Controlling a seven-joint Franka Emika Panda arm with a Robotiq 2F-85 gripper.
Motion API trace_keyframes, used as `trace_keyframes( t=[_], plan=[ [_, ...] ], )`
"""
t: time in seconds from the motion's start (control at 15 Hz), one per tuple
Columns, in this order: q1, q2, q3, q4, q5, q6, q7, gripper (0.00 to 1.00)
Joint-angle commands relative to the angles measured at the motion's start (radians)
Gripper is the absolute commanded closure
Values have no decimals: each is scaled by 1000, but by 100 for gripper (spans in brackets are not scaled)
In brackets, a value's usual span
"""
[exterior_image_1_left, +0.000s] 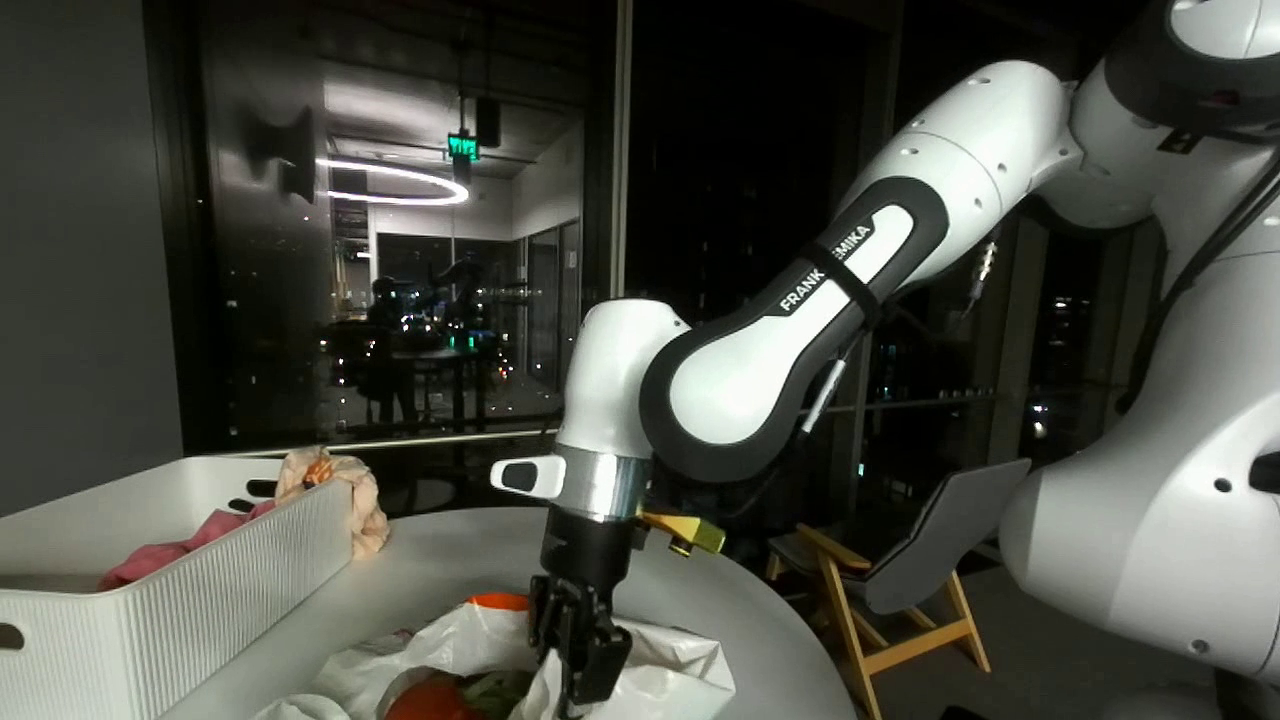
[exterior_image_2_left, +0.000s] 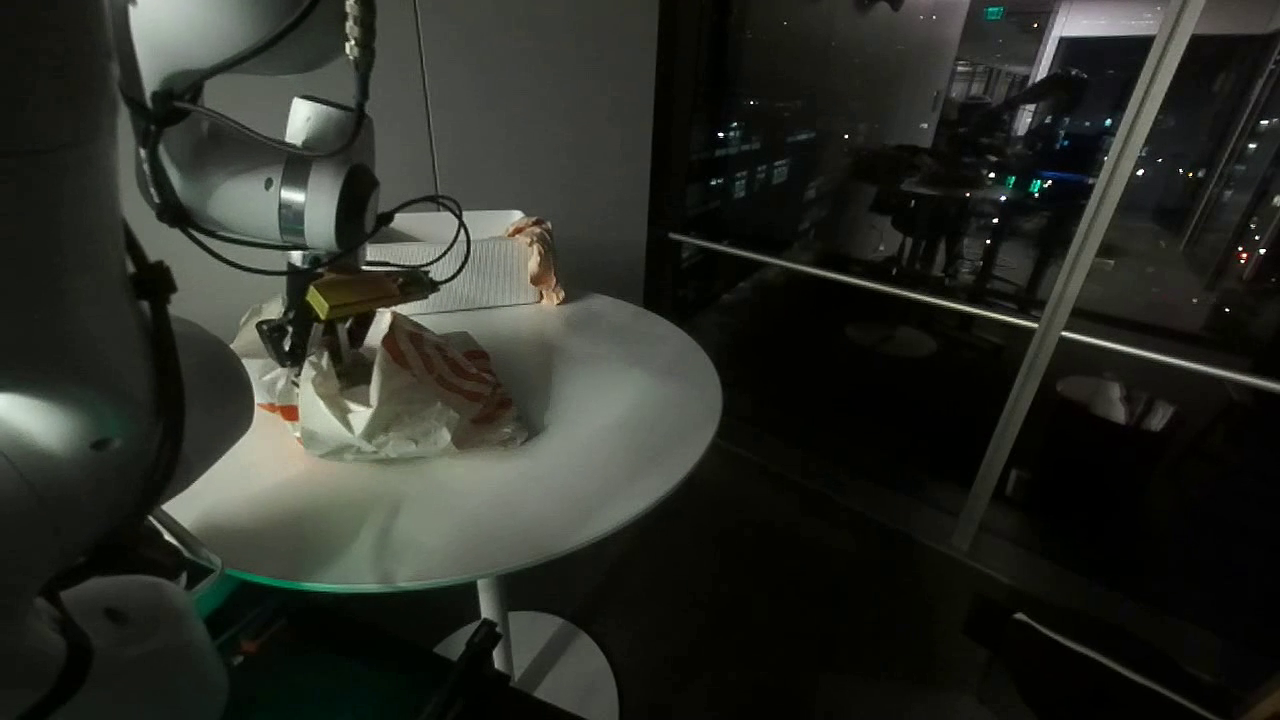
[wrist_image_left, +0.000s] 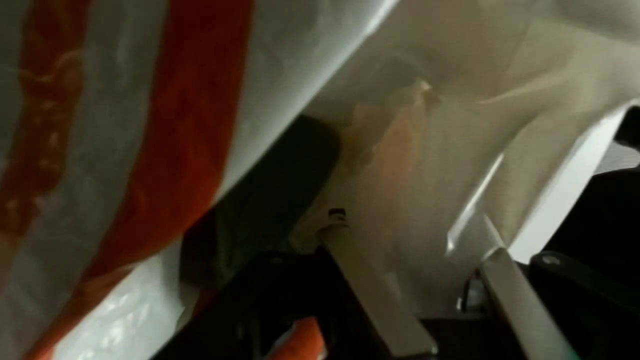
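Plastic bag (exterior_image_2_left: 400, 405), white with orange stripes, lies crumpled on the round white table (exterior_image_2_left: 620, 400). Above the table, the gripper (wrist_image_left: 412, 240) sits at the bag's mouth, its fingers spread apart. A ribbed white bin (exterior_image_1_left: 240, 600) shares the table; beyond the table rise dark windows (exterior_image_1_left: 740, 130), and past its edge stands a low chair (exterior_image_1_left: 935, 540).

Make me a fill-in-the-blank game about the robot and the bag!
The striped bag lies on a round white ____.
The gripper has two fingers spread ____.
The cloth inside the bin is ____.
A grey ____ has wooden legs.
Missing words: table, apart, pink, chair.
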Motion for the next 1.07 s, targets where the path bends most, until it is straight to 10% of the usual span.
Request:
trace_keyframes(
  t=[0.0,0.33,0.4,0.47,1.0],
  plan=[
    [76,68,-76,8,-85,-69,63,47],
    [94,137,-101,6,-74,-145,48,30],
    [94,140,-101,6,-74,-146,48,8],
    [89,130,-89,4,-91,-135,63,7],
    [-145,292,302,-12,-430,-252,426,0]
  ],
)
